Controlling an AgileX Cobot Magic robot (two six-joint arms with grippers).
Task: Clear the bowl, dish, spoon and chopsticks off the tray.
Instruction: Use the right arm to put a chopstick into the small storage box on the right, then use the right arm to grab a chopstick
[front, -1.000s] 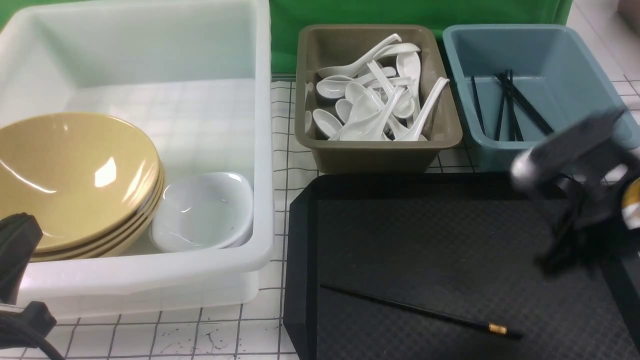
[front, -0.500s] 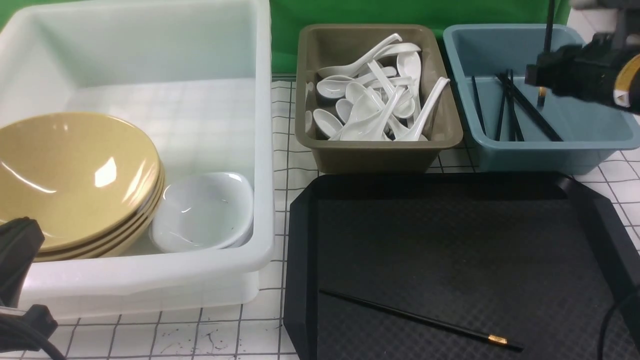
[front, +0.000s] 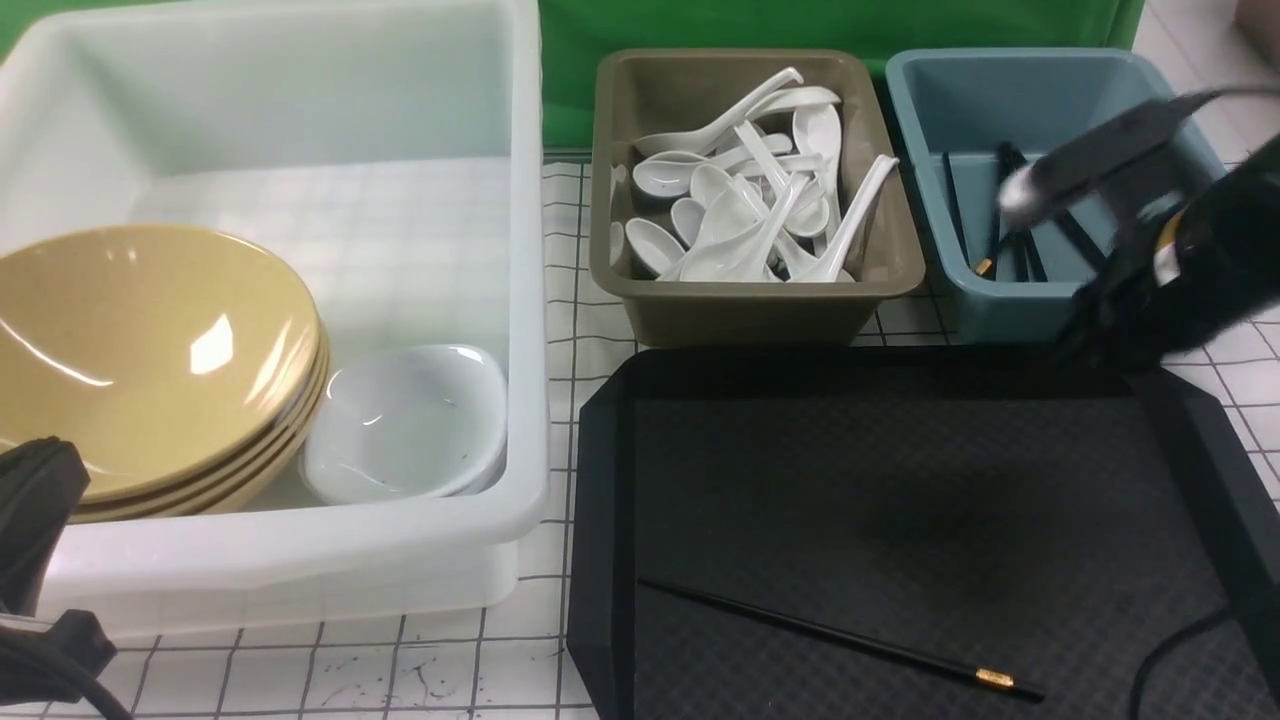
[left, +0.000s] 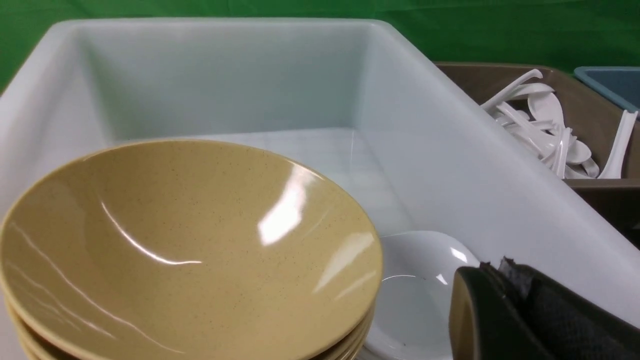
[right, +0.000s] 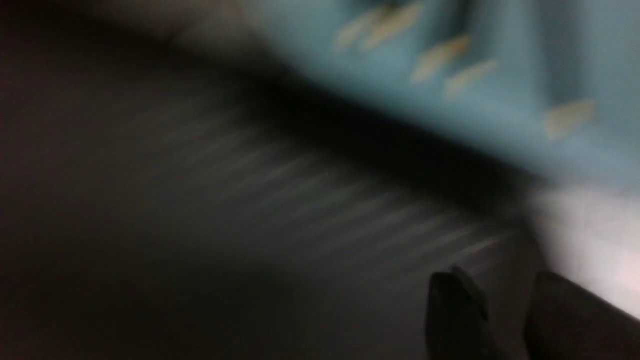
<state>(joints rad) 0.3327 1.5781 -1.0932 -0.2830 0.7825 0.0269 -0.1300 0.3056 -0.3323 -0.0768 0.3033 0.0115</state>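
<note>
On the tray (front: 900, 450) we see only one chopstick (front: 840, 632), lying near its front edge. The bowl (front: 150, 350) and the dish (front: 405, 420) sit side by side in the white tub (front: 300, 560). The right gripper (right: 505, 320), much blurred, is near the tray's far right corner, with its fingertips slightly apart and holding nothing. The left gripper (left: 492, 280), close to the bowl, is clenched on nothing.
</note>
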